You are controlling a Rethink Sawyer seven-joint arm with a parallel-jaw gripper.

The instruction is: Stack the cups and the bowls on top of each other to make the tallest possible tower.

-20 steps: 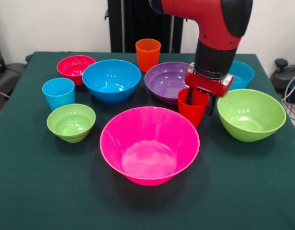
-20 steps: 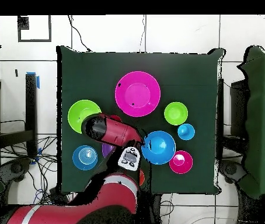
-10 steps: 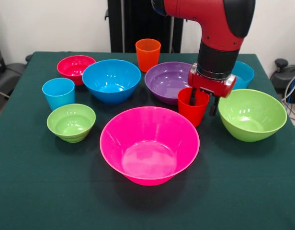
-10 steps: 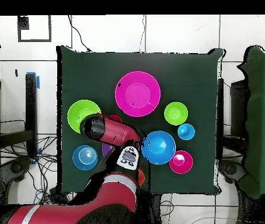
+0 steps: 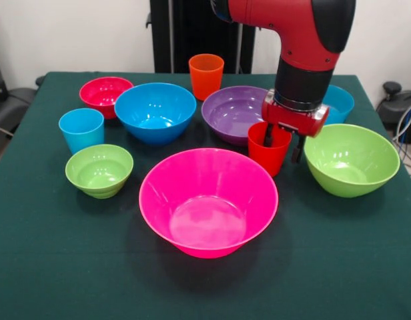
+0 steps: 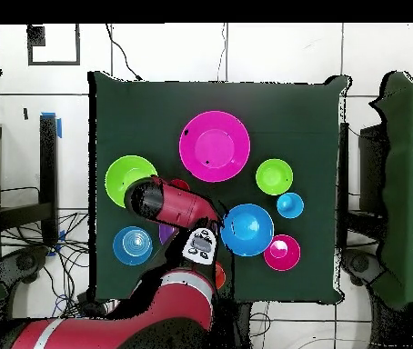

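The gripper (image 5: 284,141) straddles the right wall of the red cup (image 5: 268,148), one finger inside the cup and one outside, without visibly clamping it. The red cup stands upright on the table (image 5: 52,260) between the purple bowl (image 5: 233,113) and the large lime green bowl (image 5: 351,160), just behind the hot pink bowl (image 5: 208,201). Nothing is stacked.

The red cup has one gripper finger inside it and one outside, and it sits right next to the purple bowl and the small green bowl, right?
Not quite. In the front view the gripper does straddle the red cup wall, one finger inside and one outside, beside the purple bowl. But the green neighbour is the large green bowl; the small green bowl sits across the table near the light blue cup.
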